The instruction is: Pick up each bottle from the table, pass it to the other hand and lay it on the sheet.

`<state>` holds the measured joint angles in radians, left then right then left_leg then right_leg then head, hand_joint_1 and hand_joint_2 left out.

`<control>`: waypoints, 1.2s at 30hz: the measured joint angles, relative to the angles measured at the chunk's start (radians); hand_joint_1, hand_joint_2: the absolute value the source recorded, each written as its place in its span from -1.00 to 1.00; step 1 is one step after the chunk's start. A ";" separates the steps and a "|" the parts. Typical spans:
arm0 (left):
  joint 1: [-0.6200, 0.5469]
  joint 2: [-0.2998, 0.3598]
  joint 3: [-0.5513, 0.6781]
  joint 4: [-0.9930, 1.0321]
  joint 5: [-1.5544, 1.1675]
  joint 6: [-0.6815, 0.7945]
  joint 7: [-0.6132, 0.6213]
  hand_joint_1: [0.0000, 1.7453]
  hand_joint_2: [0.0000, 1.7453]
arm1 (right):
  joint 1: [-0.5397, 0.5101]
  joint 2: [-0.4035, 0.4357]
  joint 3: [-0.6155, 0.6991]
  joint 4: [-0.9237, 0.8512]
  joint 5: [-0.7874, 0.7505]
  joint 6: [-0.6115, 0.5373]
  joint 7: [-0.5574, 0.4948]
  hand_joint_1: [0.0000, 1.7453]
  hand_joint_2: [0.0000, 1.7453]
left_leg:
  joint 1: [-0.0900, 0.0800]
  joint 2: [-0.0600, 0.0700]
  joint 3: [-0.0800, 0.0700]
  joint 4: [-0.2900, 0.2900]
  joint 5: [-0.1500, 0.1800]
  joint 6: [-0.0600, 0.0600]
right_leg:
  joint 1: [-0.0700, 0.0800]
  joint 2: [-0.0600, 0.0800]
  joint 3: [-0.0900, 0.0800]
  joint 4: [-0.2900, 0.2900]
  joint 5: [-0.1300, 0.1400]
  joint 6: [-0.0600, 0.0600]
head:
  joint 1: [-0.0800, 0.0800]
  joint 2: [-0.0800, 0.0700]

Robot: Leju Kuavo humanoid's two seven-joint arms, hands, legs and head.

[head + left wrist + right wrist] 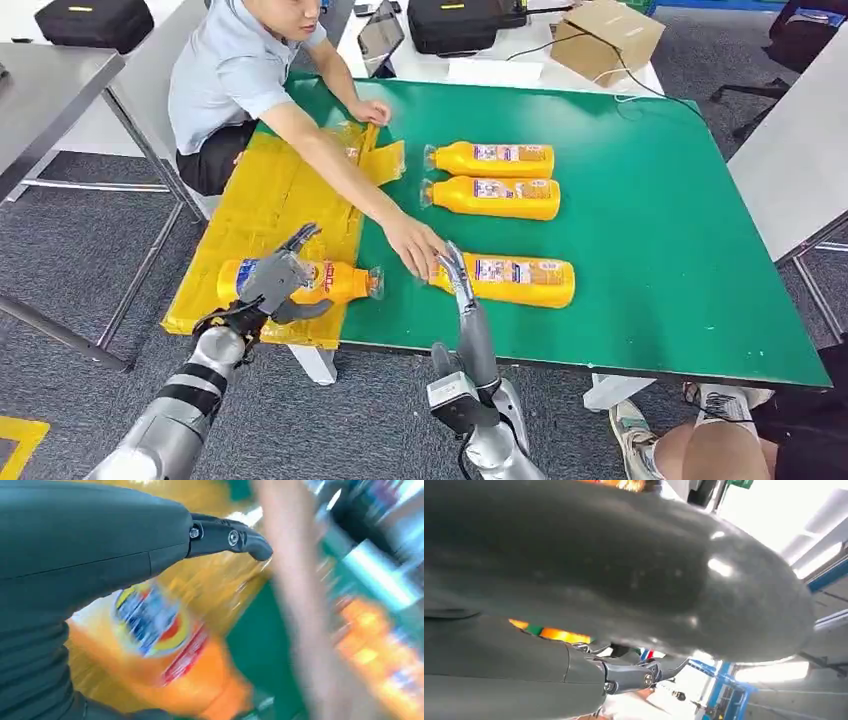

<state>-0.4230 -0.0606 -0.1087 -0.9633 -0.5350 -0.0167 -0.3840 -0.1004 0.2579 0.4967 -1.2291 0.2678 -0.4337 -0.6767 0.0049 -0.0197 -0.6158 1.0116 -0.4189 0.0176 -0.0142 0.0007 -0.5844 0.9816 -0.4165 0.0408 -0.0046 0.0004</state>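
The left hand moves, fingers spread, over an orange bottle lying crosswise on the yellow sheet — the right hand, grip unclear, reaches the nearest table bottle.

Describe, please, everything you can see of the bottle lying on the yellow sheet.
The bottle on the yellow sheet is orange plastic with a blue, red and white label and a clear cap end pointing toward the green table. It lies on its side near the sheet's front edge. The left hand is over its label end, fingers apart; contact is unclear.
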 measured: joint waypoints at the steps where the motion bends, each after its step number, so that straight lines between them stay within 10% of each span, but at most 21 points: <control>1: 0.011 -0.007 0.000 -0.040 0.024 0.042 -0.023 -1.00 1.00 | 0.001 0.000 -0.002 0.000 0.003 -0.010 -0.001 -1.00 1.00 | 0.000 0.000 -0.001 0.000 0.000 0.000 | 0.000 0.000 -0.001 0.000 0.000 0.000 | 0.000 0.000; 9: 0.085 -0.077 -0.003 -0.396 0.311 0.324 -0.138 -1.00 1.00 | -0.002 -0.031 -0.017 -0.001 0.308 -0.138 0.171 -1.00 1.00 | 0.000 0.000 -0.005 0.000 -0.001 0.001 | 0.000 0.000 -0.005 -0.001 0.000 0.001 | -0.001 0.000; 36: 0.453 -0.105 -0.007 -0.874 0.568 0.191 -0.133 -1.00 1.00 | 0.002 -0.189 -0.253 0.018 0.821 -0.053 0.560 -1.00 1.00 | 0.000 0.000 -0.007 0.000 -0.001 0.001 | 0.000 0.000 -0.007 -0.001 -0.001 0.001 | 0.000 0.000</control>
<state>0.0297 -0.1656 -0.1160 -1.8376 0.0328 0.1747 -0.5169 -0.0982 0.0690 0.2441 -1.2112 1.0892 -0.4864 -0.1163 0.0047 -0.0201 -0.6231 1.0118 -0.4200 0.0182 -0.0145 0.0008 -0.5912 0.9807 -0.4171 0.0415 -0.0046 0.0004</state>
